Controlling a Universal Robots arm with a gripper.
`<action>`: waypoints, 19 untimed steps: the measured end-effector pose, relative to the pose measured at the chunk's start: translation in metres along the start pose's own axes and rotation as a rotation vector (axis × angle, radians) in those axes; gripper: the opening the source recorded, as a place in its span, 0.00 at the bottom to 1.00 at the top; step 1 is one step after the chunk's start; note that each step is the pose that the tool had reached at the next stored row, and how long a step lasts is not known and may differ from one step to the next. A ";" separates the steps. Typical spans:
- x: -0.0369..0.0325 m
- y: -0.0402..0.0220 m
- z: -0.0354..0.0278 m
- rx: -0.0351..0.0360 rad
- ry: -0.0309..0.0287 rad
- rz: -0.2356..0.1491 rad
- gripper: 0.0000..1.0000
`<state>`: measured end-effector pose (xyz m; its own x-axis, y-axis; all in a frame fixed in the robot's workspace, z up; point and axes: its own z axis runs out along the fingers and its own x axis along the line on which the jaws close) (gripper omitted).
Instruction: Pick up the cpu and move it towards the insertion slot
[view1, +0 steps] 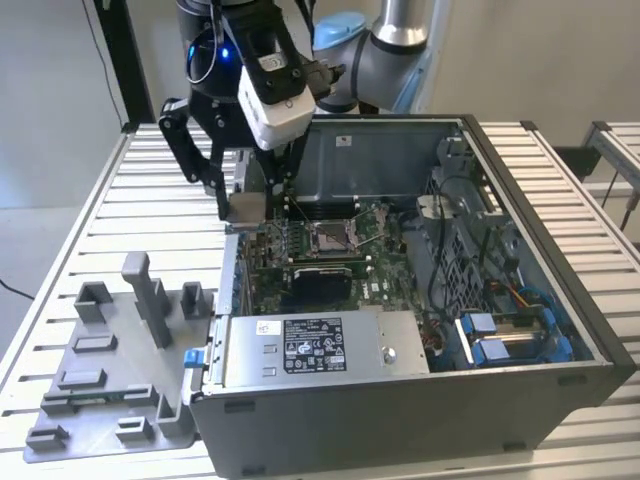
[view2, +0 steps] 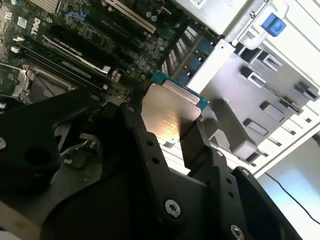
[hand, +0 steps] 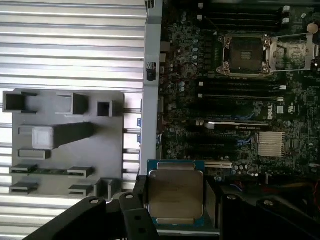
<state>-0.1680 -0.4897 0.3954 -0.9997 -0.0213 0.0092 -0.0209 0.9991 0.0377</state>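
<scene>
The cpu (hand: 175, 194), a thin square plate with a pale metal top and a green rim, sits between my gripper's (hand: 175, 202) two black fingers (hand: 140, 200), which are shut on its opposite edges. In the second wrist view the cpu (view2: 171, 111) is held the same way by the gripper (view2: 165, 131). In the exterior view the gripper (view1: 247, 200) holds the cpu (view1: 245, 210) above the open computer case's wall on the exterior view's left. The insertion slot (view1: 330, 237), a square metal-framed socket on the green board, lies to the exterior view's right of the cpu, lower down inside the case. The slot (hand: 245, 54) stands uncovered.
A grey plastic tray (view1: 110, 370) with upright blocks lies on the slatted table (view1: 80, 230) beside the case. Inside the case are a power supply box (view1: 310, 345), a black panel (view1: 320, 280) below the slot, and cables and blue drive holders (view1: 510, 335).
</scene>
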 end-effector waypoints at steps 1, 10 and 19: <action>-0.0037 -0.0001 0.0001 -0.0001 -0.0001 0.000 0.00; -0.0353 -0.0007 0.0001 0.0001 0.0001 0.000 0.00; -0.0622 -0.0013 0.0004 -0.0001 0.0000 0.000 0.00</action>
<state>-0.1059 -0.4897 0.3944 -0.9997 -0.0212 0.0091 -0.0208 0.9991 0.0378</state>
